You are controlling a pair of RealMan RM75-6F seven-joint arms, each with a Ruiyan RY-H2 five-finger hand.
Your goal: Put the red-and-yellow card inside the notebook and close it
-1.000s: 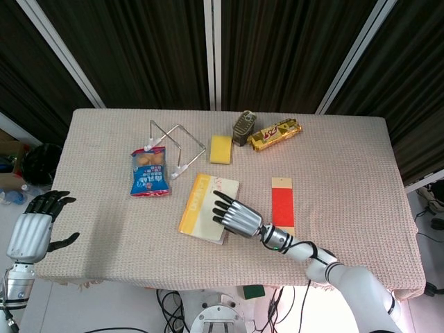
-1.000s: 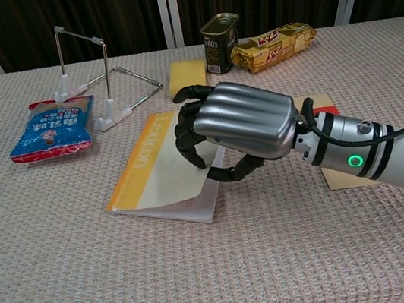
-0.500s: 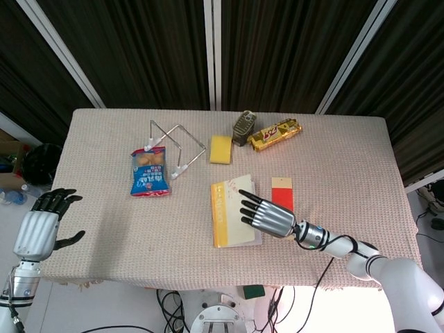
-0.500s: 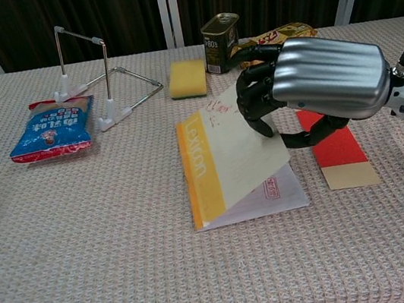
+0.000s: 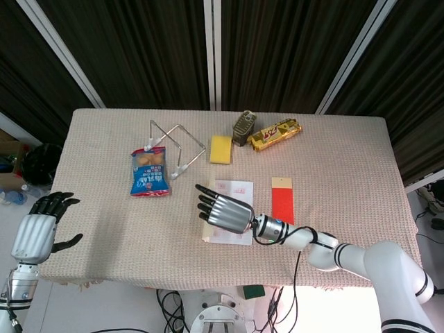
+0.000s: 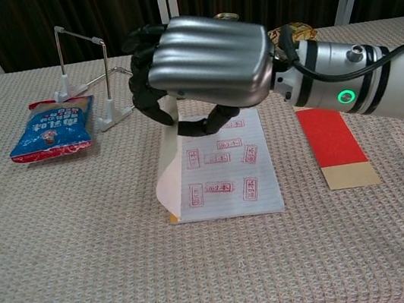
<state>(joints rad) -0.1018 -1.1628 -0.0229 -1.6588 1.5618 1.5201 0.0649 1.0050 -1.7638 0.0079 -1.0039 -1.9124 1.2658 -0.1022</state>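
Note:
The notebook (image 5: pixel 232 216) lies open near the table's middle, a white lined page with red stamps (image 6: pixel 224 172) facing up. Its yellow-edged cover (image 6: pixel 167 174) stands nearly upright at the left side of the page. My right hand (image 6: pixel 200 63) grips the cover's top edge between curled fingers and thumb; from the head view the right hand (image 5: pixel 223 210) lies over the notebook's left half. The red-and-yellow card (image 5: pixel 282 201) lies flat on the cloth just right of the notebook, also visible as the card (image 6: pixel 334 147) in the chest view. My left hand (image 5: pixel 38 232) hangs off the table's left edge, holding nothing.
Behind the notebook stand a yellow sponge (image 5: pixel 221 149), a can (image 5: pixel 243 127) and a gold snack packet (image 5: pixel 275 134). A wire rack (image 5: pixel 177 147) and a blue snack bag (image 5: pixel 150 173) sit at the back left. The table's front edge (image 5: pixel 208 281) is near.
My right hand has swung the notebook's cover up and over to the left, exposing the stamped page. The notebook has shifted and straightened. The card and left hand stayed put.

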